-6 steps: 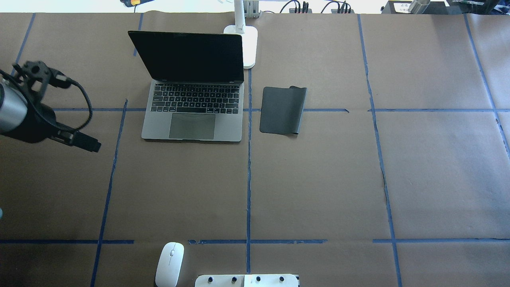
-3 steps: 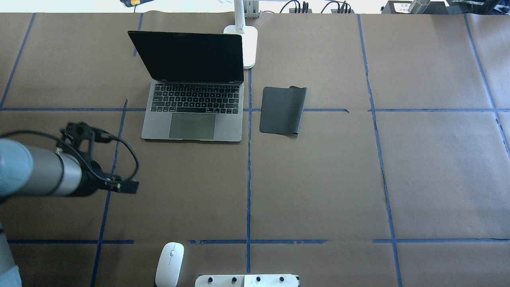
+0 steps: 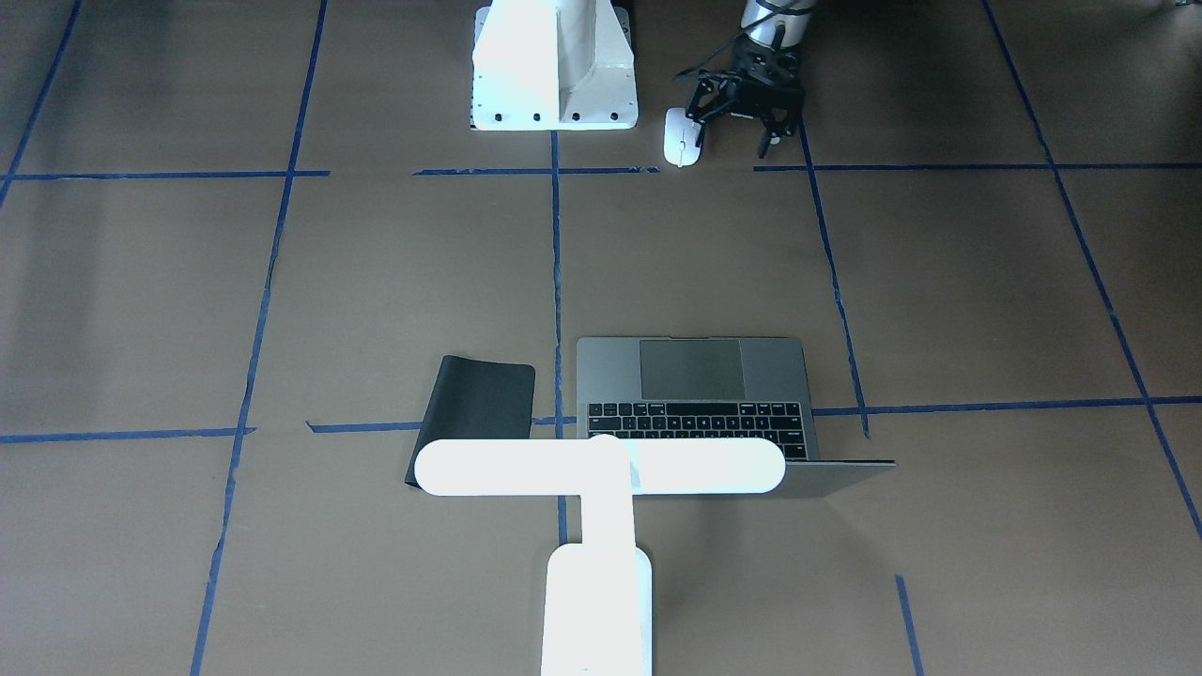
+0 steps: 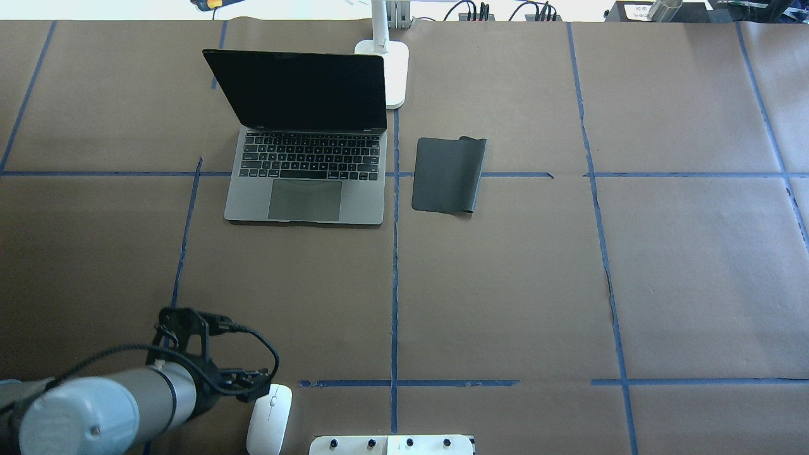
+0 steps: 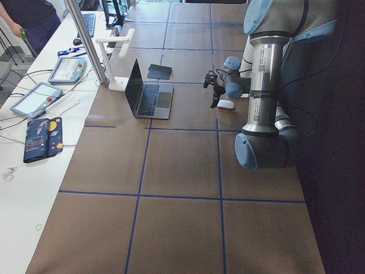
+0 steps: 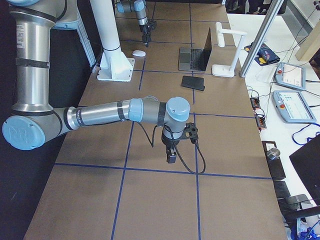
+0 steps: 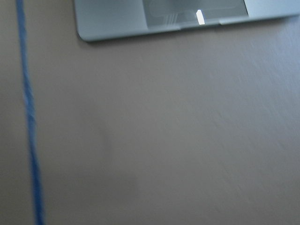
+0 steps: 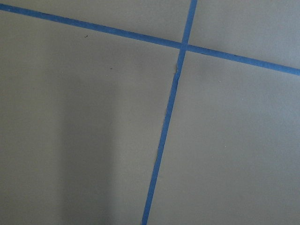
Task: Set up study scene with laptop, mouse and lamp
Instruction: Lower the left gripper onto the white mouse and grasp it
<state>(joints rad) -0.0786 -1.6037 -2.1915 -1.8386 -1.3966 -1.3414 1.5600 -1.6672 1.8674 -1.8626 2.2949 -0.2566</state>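
Well out from the laptop's (image 3: 695,394) trackpad edge, I am hovering my left gripper (image 3: 733,139), spread, beside the mouse (image 3: 680,137). Laptop open, lamp (image 3: 601,467) behind it: I am judging only the mouse left.

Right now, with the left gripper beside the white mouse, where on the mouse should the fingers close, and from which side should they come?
Probably best: take the mouse across its two long sides near mid-length, coming straight down from above. It lies flat on the table, a low smooth oval, so only its narrow width suits the open left gripper.
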